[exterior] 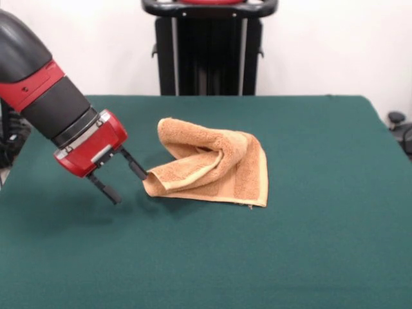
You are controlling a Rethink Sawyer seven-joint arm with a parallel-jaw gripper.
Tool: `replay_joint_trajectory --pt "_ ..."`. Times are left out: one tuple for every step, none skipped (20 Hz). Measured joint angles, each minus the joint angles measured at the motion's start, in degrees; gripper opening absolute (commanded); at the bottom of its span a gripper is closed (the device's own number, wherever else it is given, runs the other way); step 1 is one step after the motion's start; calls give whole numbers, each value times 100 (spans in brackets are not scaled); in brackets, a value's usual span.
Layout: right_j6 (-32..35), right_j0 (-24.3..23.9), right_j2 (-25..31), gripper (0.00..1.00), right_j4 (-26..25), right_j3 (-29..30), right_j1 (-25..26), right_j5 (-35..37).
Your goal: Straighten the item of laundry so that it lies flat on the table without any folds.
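Observation:
The orange-tan terry towel [209, 164] lies near the middle of the dark green table [322, 244], crumpled, with its upper left part folded over and its left corner raised. A woven band shows along its front edge. My gripper [127, 183] comes in from the left on the red and black arm, tilted down to the right. Its two black fingers [135, 166] are spread apart and hold nothing. The upper fingertip sits right at the towel's left corner; I cannot tell if it touches. No white tag shows.
The robot's black pedestal [209, 48] stands at the table's far edge. A dark object [399, 129] sits beyond the table's right edge. The arm's grey and red link [38, 84] fills the upper left.

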Motion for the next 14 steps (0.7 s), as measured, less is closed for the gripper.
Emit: replay_joint_trajectory --pt "0 2 1 100 20 18 -2 0" --pt "0 5 1 100 37 35 -4 0" --pt "0 6 1 100 56 56 -7 0" --pt "0 6 1 100 75 77 -10 0" --pt "0 6 1 100 90 87 -14 0" --pt "0 6 1 100 108 95 -20 0" --pt "0 6 1 100 120 100 -24 0" --pt "0 8 0 100 132 105 -28 -1" --pt "0 12 1 100 157 110 -37 -1" --pt "0 18 0 100 173 113 -44 0" --pt "0 30 0 100 188 113 -54 -1" --pt "0 38 1 100 194 113 -61 0" --pt "0 53 0 100 202 114 -73 0" --pt "0 63 1 100 205 115 -82 -1"
